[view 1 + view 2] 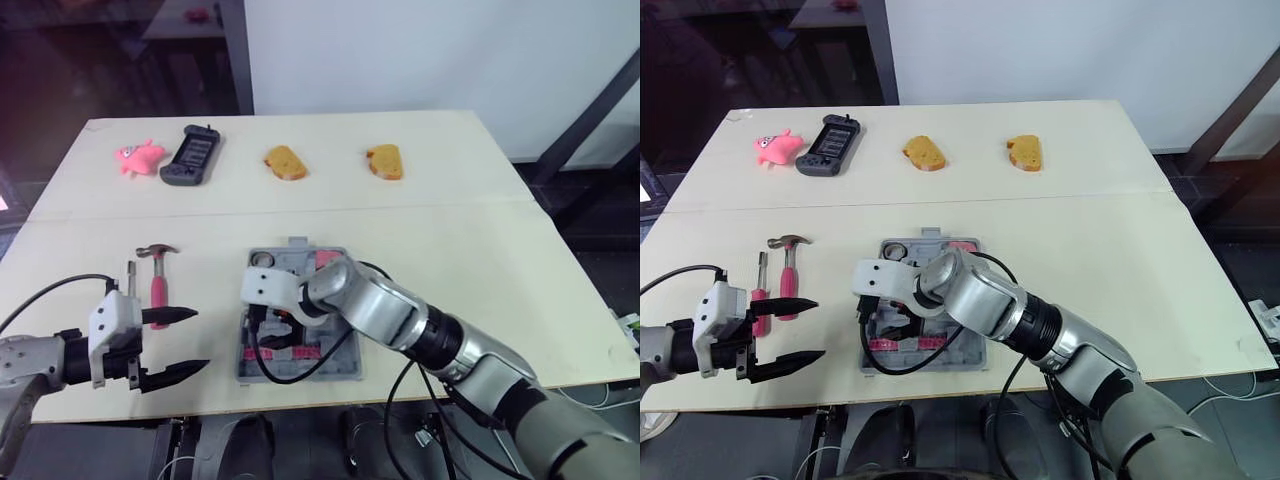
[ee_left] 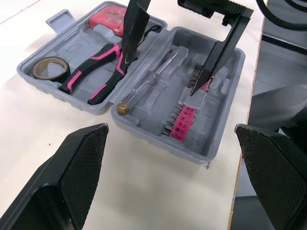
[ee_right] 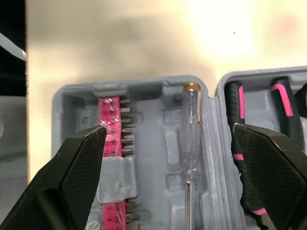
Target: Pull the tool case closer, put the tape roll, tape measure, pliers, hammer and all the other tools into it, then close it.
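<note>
Both jaws stand spread and empty. Head view: the left gripper [image 1: 190,340] hovers low with its forearm level, beside the hammer [image 1: 157,275] and screwdriver [image 1: 131,278] on the table [image 1: 450,250], probably lined up to take one. The right gripper [image 1: 270,325] reaches across, wrist bent down over the open tool case [image 1: 350,372]. Left wrist view: pliers [image 2: 98,76] and tape roll [image 2: 50,68] sit in moulded recesses. Right wrist view: its fingers straddle the test pen [image 3: 189,139].

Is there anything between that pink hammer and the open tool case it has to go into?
Nothing lies on the table between the hammer and the tool case. But the right gripper hangs open just above the case's trays, so it may block the way in.
</note>
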`<state>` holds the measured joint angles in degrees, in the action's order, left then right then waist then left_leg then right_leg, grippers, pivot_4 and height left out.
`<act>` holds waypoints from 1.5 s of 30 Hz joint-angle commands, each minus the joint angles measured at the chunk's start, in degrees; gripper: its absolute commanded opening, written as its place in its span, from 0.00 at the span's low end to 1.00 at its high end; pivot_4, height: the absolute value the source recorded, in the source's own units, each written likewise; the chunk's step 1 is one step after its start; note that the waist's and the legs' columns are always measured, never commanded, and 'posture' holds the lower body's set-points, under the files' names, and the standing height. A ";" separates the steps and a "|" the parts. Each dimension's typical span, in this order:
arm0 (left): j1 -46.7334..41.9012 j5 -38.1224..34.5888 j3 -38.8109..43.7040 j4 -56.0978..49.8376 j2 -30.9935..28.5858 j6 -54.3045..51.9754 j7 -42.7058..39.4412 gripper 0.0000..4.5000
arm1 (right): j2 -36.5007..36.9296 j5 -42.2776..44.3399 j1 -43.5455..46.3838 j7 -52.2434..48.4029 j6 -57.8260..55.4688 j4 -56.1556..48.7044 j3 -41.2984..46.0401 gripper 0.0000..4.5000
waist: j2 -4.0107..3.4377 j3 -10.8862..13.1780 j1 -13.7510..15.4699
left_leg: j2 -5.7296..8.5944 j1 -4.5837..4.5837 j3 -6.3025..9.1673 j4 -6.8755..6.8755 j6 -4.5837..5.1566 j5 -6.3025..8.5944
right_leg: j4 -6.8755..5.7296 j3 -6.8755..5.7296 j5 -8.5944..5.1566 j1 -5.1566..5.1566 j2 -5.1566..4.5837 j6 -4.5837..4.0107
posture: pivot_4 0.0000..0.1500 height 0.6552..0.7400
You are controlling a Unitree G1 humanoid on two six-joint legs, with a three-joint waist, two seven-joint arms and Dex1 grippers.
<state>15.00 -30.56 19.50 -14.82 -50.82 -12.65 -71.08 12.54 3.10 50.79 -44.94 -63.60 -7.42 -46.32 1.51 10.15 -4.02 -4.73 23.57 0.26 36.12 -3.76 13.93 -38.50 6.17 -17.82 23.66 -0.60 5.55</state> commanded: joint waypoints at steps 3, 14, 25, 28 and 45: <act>-0.42 -0.60 1.52 -1.22 -0.59 -0.01 -0.12 1.00 | -1.89 -0.37 1.96 0.49 3.88 3.47 1.50 0.99 | -0.01 0.00 -0.08 | 0.00 0.00 0.01 -0.01 0.00 0.00 | 0.00 0.00 0.00 0.01 0.01 -0.01 | 1.00 1.00; -1.15 -0.29 1.22 -0.59 -0.50 0.31 -0.36 1.00 | 1.73 -2.12 -0.40 -0.18 7.76 4.39 -0.28 0.99 | 0.00 0.00 -0.04 | 0.00 0.00 0.00 -0.02 0.00 0.00 | 0.00 0.00 0.01 0.01 0.01 0.02 | 1.00 1.00; -1.02 -0.39 1.28 -0.83 -0.32 0.35 -0.52 1.00 | 1.44 -2.50 -1.95 -0.07 6.90 1.58 0.68 0.99 | 0.00 0.00 -0.03 | 0.00 0.00 0.00 -0.02 0.00 0.00 | 0.00 0.00 0.01 0.02 0.02 0.02 | 1.00 1.00; -0.81 -0.38 1.41 -0.93 -0.31 0.42 -0.54 1.00 | -0.05 -1.62 -2.07 -0.14 6.76 1.22 2.10 0.87 | 0.00 0.00 -0.08 | 0.00 0.00 0.00 -0.03 0.00 0.00 | -0.01 0.00 0.01 0.02 0.02 0.03 | 1.00 1.00; -0.79 -0.36 1.32 -0.78 -0.68 0.23 -0.71 1.00 | -5.85 -2.90 -2.30 3.11 12.82 11.25 4.20 0.02 | -0.01 0.00 -0.07 | 0.00 0.00 0.00 -0.04 0.00 0.00 | -0.01 0.00 0.02 0.02 0.02 0.03 | 1.00 1.00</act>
<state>14.47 -30.52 19.48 -14.73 -50.84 -12.99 -71.28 7.51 0.71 48.32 -42.04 -52.02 3.86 -43.43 1.50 10.15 -4.09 -4.73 23.57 0.26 36.08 -3.76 13.93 -38.50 6.17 -17.80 23.68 -0.58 5.58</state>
